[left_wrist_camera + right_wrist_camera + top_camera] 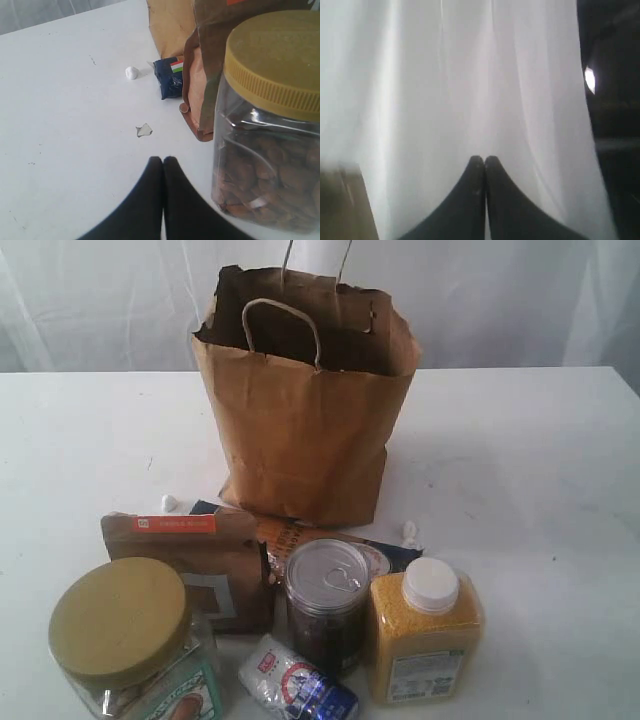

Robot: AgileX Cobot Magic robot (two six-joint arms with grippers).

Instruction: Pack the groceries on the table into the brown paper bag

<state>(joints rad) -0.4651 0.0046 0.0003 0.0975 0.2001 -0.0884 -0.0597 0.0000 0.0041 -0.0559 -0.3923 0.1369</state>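
The white table point(520, 470) carries the brown paper bag point(300, 430), upright at its middle. Before the bag the spaghetti pack point(285, 538) lies flat, behind the standing brown pouch point(200, 560), clear can point(327, 605) and yellow-grain bottle point(423, 635). Nearest the camera are the gold-lidded jar point(130, 640) and the small packet point(295, 685). White crumbs point(169, 503) lie near the bag's base

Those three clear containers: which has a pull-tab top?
The dark-filled can in the middle; the jar has a gold screw lid, the yellow-grain bottle a white cap.

- Paper bag point(300, 430): plain kraft brown.
- Jar point(130, 645) in front of the bag: gold lid, clear wall.
- Pouch point(195, 565): brown, orange label.
- Bottle point(425, 635): white cap, yellow grain.
- Packet point(297, 685): white, blue.
- Bench point(520, 470): white.
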